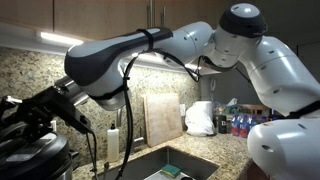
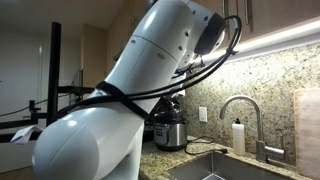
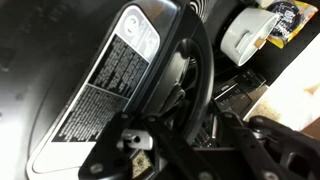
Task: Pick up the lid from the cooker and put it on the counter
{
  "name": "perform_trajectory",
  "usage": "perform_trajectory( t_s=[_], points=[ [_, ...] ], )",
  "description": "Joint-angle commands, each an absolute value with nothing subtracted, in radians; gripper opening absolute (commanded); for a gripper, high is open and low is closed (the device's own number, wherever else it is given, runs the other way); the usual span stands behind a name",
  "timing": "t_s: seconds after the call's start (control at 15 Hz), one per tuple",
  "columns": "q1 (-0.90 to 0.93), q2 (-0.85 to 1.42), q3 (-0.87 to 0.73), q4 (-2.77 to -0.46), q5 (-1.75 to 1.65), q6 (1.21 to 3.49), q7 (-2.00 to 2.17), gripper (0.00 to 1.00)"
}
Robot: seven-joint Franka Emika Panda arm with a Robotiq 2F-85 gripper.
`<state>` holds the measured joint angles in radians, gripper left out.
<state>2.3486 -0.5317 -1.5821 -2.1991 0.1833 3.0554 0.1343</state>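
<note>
In the wrist view the black lid, with a white label sticker, fills the frame. Its arched top handle runs between my fingers, and my gripper looks shut on that handle. In an exterior view my gripper sits at the far left, right over the dark lid. The cooker's shiny steel wall shows in an exterior view on the granite counter, with the gripper mostly hidden behind my arm. The counter also shows beside the sink.
A steel sink lies next to the cooker, with a faucet and a soap bottle behind it. A cutting board and a white bag lean at the backsplash. A white round object sits beyond the lid.
</note>
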Motion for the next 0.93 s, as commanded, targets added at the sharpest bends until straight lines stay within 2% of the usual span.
perform_trajectory(
  t_s=[0.0, 0.33, 0.87],
  points=[
    [2.318, -0.541, -1.552, -2.202, 0.206, 3.079, 0.114, 0.11],
    [2.241, -0.623, -1.46, -2.199, 0.202, 3.054, 0.087, 0.1],
    [2.182, -0.849, -1.417, -2.237, 0.19, 3.09, 0.025, 0.1]
  ],
)
